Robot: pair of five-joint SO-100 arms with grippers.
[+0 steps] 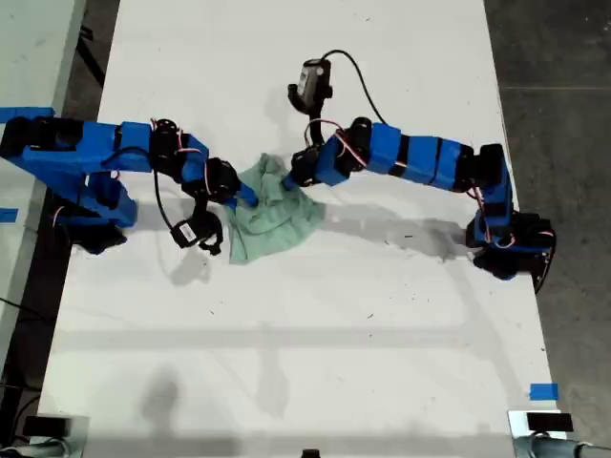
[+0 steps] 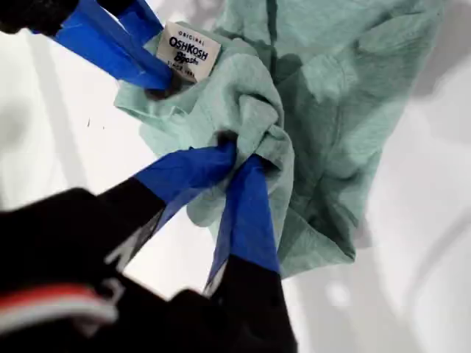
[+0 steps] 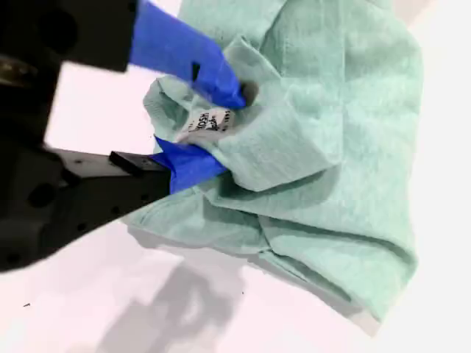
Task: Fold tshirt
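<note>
The tshirt point(image 1: 277, 221) lies in a crumpled, bunched heap on the white table point(image 1: 382, 334). It is well in from every edge, a little nearer the edge at the exterior view's left than the one at its right, and nowhere near a corner. Two blue arms reach in over the table from opposite sides, one point(image 1: 105, 157) from the exterior view's left and the other point(image 1: 420, 157) from its right. Their tips meet at the part of the heap nearest the exterior view's top. The one from the view's left is my left arm, and the other is my right. Up close, my first gripper point(image 2: 241, 153) has its blue jaws drawn almost together, pinching a thick twisted wad of the pale green cloth point(image 2: 331, 110); the fabric bulges out around the tips. Just past it, the other claw's blue jaws sit at the shirt's white neck label point(image 2: 188, 50). My second gripper point(image 3: 228, 131) is down on the shirt point(image 3: 331, 147) too. One jaw presses on a fold above the label point(image 3: 208, 121) and the other is tucked beneath it, and the collar edge lies loose between them. The rest of the shirt spreads away from both claws in loose wrinkled folds and rests on the table. A small strip of blue tape point(image 1: 542, 391) is stuck near the table's corner at the exterior view's bottom right.
</note>
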